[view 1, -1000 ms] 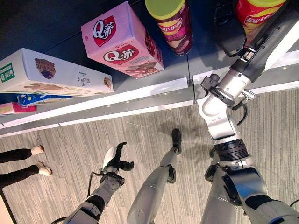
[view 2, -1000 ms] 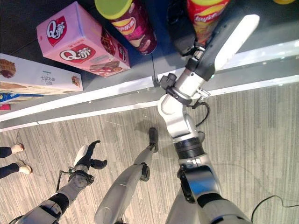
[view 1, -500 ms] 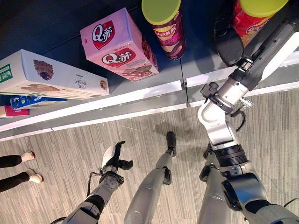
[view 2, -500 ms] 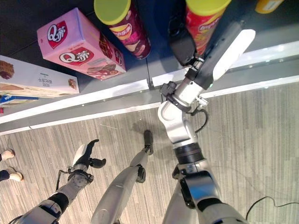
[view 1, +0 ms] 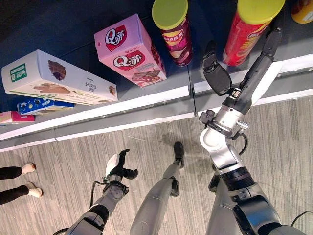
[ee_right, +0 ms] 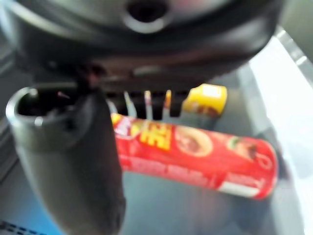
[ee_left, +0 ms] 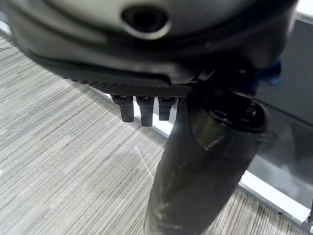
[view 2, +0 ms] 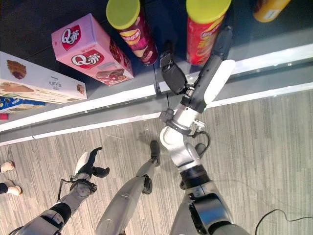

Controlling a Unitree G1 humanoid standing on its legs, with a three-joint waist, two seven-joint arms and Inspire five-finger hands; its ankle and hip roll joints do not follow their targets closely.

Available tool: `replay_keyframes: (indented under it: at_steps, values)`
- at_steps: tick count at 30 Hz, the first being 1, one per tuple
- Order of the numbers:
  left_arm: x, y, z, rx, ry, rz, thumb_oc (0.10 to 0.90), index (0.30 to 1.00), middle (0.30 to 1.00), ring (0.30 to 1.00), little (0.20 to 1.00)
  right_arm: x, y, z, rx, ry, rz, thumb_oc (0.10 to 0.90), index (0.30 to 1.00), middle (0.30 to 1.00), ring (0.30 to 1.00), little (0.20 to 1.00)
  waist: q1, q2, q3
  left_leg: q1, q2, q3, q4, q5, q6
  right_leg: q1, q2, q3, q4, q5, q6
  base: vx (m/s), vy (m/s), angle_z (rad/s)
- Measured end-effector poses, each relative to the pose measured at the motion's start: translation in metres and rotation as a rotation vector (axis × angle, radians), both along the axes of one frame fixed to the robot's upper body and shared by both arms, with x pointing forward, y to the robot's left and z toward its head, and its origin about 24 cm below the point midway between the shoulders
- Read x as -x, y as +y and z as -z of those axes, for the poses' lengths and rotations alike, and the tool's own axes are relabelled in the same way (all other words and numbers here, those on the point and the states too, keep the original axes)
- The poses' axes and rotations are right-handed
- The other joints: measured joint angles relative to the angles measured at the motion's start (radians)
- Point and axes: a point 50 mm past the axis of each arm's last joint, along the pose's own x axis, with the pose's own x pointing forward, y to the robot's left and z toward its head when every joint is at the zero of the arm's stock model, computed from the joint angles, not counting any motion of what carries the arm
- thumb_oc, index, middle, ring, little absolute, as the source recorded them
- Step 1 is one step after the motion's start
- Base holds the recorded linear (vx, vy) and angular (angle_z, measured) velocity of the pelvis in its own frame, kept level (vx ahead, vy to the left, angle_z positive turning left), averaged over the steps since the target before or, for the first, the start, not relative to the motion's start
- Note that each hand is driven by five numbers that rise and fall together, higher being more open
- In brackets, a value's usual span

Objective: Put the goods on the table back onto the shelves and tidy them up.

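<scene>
Your right hand [view 1: 216,73] hangs released beside the red can [view 1: 248,30] on the shelf [view 1: 146,98]; your left hand [view 1: 119,166] hangs relaxed above the floor [view 1: 73,161].

gap — purple can [view 1: 172,30] | red can [view 1: 247,30] — right hand [view 1: 216,73] between

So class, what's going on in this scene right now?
A humanoid robot is restocking a dark shelf. Its right hand, open, is beside a red chip can standing on the shelf, not gripping it. A purple can, a pink box and a white box are also shelved. The left hand hangs low over the floor.
</scene>
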Motion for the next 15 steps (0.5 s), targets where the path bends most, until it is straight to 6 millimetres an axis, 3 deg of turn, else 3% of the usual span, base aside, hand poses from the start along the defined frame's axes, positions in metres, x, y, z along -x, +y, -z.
replay_keyframes:
  at_steps: [3, 8, 15]
  values:
    - [0.005, 0.005, 0.005, -0.007, 0.032, -0.028, 0.800, 0.900, 0.900, 0.900, 0.900, 0.005, 0.002, 0.027, 0.023, 0.098, -0.030, 0.800, 0.900, 0.900, 0.900, 0.900, -0.010, -0.029, -0.013, 0.038, -0.001, -0.001, -0.003, 0.000, 0.000, 0.040, -0.002, -0.002, -0.003, -0.002, 0.002, -0.04, 0.041, 0.02]
    - [0.007, 0.008, 0.006, -0.005, 0.035, -0.044, 0.800, 0.900, 0.900, 0.900, 0.900, 0.006, 0.004, 0.030, 0.027, 0.110, -0.052, 0.800, 0.900, 0.900, 0.900, 0.900, -0.006, -0.031, -0.014, 0.060, -0.001, -0.001, -0.014, -0.002, -0.005, 0.053, -0.003, -0.002, -0.003, -0.003, 0.004, 0.00, 0.000, 0.00]
    - [0.029, 0.013, 0.024, 0.006, 0.121, -0.104, 0.800, 0.900, 0.900, 0.900, 0.900, 0.007, -0.009, 0.041, -0.011, 0.154, -0.013, 0.800, 0.900, 0.900, 0.900, 0.900, -0.007, -0.031, -0.014, 0.126, 0.002, -0.001, -0.043, 0.004, -0.014, 0.113, 0.001, -0.008, -0.022, -0.001, 0.005, 0.01, 0.000, -0.01]
